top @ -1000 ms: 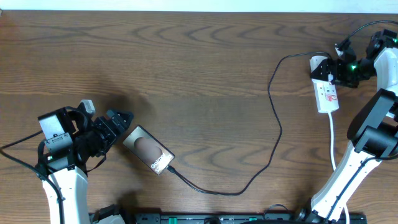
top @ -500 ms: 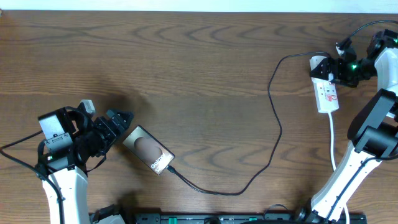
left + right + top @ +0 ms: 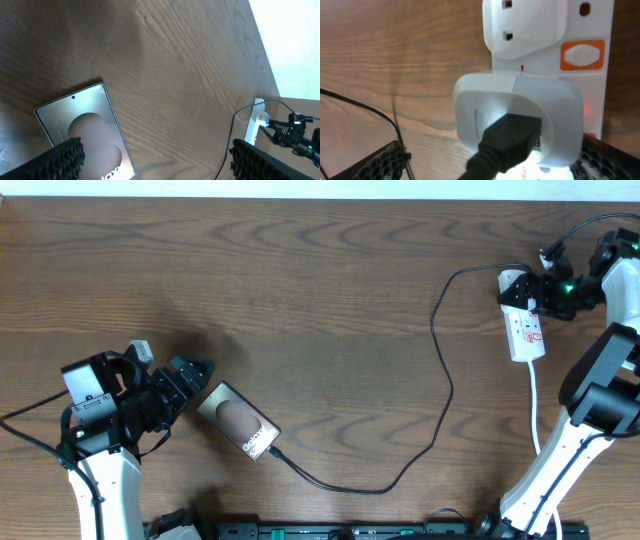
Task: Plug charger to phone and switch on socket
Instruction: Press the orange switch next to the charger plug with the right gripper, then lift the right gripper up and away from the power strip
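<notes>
The phone [image 3: 238, 421] lies flat at the front left, brown-grey with white lettering, and its top half fills the lower left of the left wrist view [image 3: 82, 130]. My left gripper [image 3: 200, 385] stands open just left of its far end, touching nothing [image 3: 160, 167]. The charger [image 3: 448, 395], a thin black cable, meets the phone's near-right end and loops right to its white plug head [image 3: 514, 282], which is seated in the socket [image 3: 527, 330]. My right gripper [image 3: 541, 294] hovers open over that plug head [image 3: 520, 112], one finger on each side [image 3: 490, 167]. The socket [image 3: 547, 35] shows an orange switch [image 3: 582, 52].
A thick white cord [image 3: 534, 405] runs from the socket toward the front edge beside the right arm. A black rail [image 3: 350, 532] lines the table's front edge. The wall borders the table's far edge. The black cable [image 3: 227, 150] crosses the wood between phone and socket.
</notes>
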